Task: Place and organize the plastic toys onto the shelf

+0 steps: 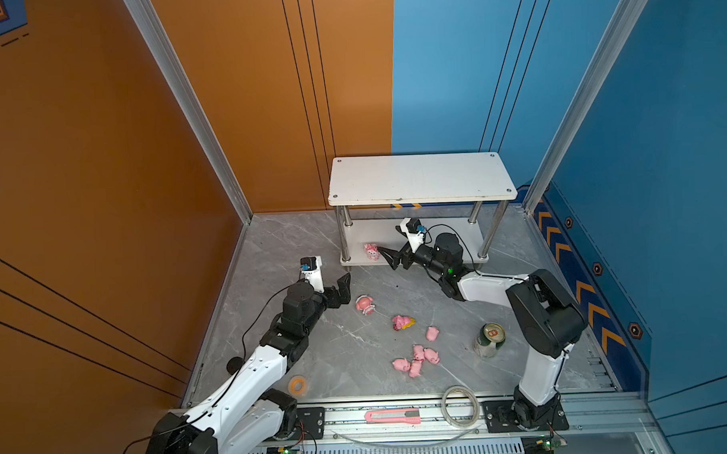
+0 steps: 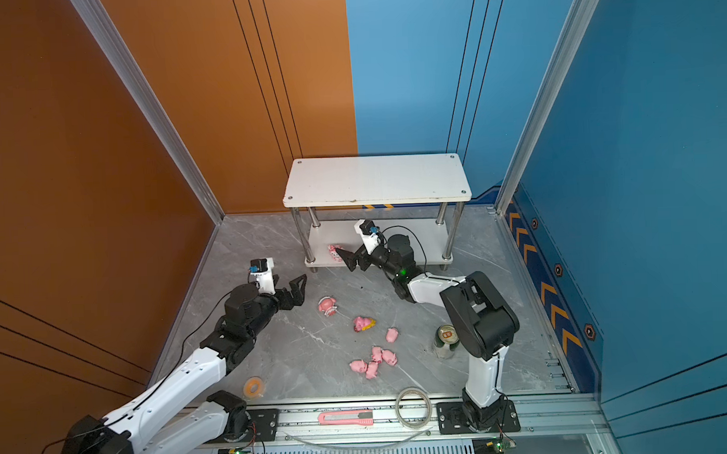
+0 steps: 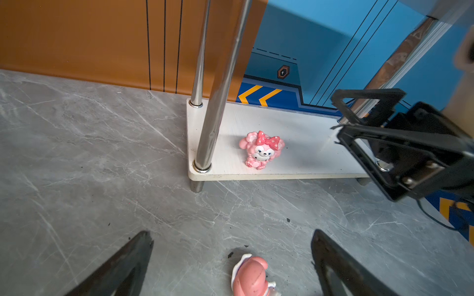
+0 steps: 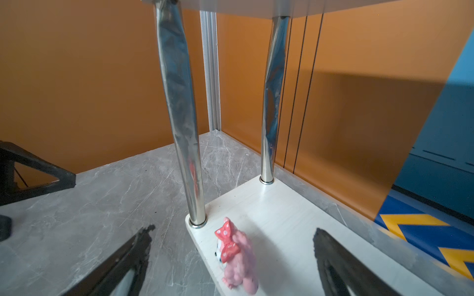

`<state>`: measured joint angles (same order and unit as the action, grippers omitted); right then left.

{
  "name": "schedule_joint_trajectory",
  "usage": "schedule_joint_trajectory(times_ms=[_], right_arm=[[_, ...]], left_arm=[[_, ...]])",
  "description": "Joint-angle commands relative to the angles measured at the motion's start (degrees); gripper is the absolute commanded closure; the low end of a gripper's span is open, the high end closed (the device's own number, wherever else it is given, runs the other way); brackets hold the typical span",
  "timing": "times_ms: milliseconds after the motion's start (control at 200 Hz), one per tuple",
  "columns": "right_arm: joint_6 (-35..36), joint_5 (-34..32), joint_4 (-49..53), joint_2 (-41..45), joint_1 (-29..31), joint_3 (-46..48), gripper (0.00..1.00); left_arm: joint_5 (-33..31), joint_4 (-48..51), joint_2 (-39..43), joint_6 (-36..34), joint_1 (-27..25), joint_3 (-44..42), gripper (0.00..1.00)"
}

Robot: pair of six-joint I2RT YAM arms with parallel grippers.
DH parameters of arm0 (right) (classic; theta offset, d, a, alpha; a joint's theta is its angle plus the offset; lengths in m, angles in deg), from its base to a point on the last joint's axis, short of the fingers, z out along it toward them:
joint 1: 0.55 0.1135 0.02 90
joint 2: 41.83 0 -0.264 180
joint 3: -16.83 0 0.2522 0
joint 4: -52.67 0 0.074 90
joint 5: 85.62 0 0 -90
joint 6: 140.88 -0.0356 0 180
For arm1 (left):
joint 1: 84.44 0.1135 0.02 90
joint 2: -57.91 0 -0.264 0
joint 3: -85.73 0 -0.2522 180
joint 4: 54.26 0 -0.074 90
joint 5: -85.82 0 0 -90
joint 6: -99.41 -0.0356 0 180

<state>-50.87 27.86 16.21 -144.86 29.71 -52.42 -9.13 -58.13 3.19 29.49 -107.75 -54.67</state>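
Clearly, one of the plastic toys is on the shelf [image 1: 418,178]: the pink figure with the red bow [image 3: 261,150] stands upright on the lower board, near its front left corner and just beside a chrome leg [image 3: 207,143]. We see the right gripper [image 1: 387,258] close in front of that board with its jaws spread wide and nothing between them; its fingers [image 4: 333,256] sit apart from the bow figure. The other toys lie on the grey table [image 1: 316,362]. A pink and white figure [image 1: 364,305] lies on its side just ahead of the left gripper [image 1: 341,290], whose jaws are also spread wide and hold nothing. Further toward the middle lies the yellow-faced figure [image 1: 402,322], tipped over. Nearer the front we count five small pigs: one pig [image 1: 432,333] alone, and a cluster of four [image 1: 416,359] huddled together, some touching. To their right a green can [image 1: 488,340] stands upright beside the right arm. An orange tape roll [image 1: 297,384] lies by the left arm, while a pink knife [image 1: 392,416] and a clear ring [image 1: 460,405] rest on the front rail.
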Motion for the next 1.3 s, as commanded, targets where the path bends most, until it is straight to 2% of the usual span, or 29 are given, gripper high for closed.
schedule_joint_trajectory(times_ms=[0,75,175,250,325,390,496,606,676,761,831,1011,1116,1292], right_arm=[[1.38,-8.2,9.51,4.3,3.71,3.58,0.02],[0.81,-11.37,13.96,7.47,5.45,5.24,0.01],[-3.88,-17.18,18.74,11.93,8.17,7.8,0.0],[-10.9,-22.32,30.85,14.0,9.47,5.63,0.0],[-17.62,-21.32,47.39,13.1,11.18,-0.47,0.0],[-19.77,-17.99,52.68,11.04,12.06,-3.05,0.0],[-19.96,-18.76,62.44,7.08,15.38,-8.78,0.21],[-22.03,-20.83,71.79,2.93,18.62,-13.98,0.36],[-22.14,-25.46,76.06,-0.27,21.54,-17.95,0.32],[-21.16,-33.45,81.61,-5.45,25.25,-24.73,0.2],[-21.21,-36.46,83.82,-9.95,26.48,-29.29,0.15],[-21.98,-39.46,86.78,-17.57,26.19,-37.87,0.11],[-21.74,-37.57,87.15,-20.21,25.15,-40.45,0.11],[-19.8,-35.59,88.83,-25.08,24.67,-45.13,0.16]], left_arm=[[-0.95,1.26,1.52,0.87,-0.02,-1.28,0.01],[-0.41,1.43,2.09,1.57,0.17,-1.56,0.01],[0.05,2.02,3.32,2.58,0.61,-2.58,0.01],[0.75,3.35,4.29,3.3,1.07,-3.19,0.01],[1.42,5.32,4.61,3.95,1.34,-3.67,0.01],[2.21,6.96,4.72,4.72,1.64,-4.26,0.02],[1.32,9.65,5.57,6.61,1.99,-5.64,0.04],[1.43,11.76,6.98,7.86,2.39,-6.98,0.06],[0.54,12.72,8.49,8.12,2.72,-8.03,0.06],[0.37,13.05,10.8,8.56,3.76,-9.21,0.05],[0.56,13.88,12.59,8.79,4.55,-9.57,0.05],[1.18,16.74,15.66,8.47,6.39,-9.76,0.04],[1.69,16.6,16.03,8.56,7.48,-9.98,0.04],[3.09,15.19,15.13,8.9,8.71,-10.71,0.03]])
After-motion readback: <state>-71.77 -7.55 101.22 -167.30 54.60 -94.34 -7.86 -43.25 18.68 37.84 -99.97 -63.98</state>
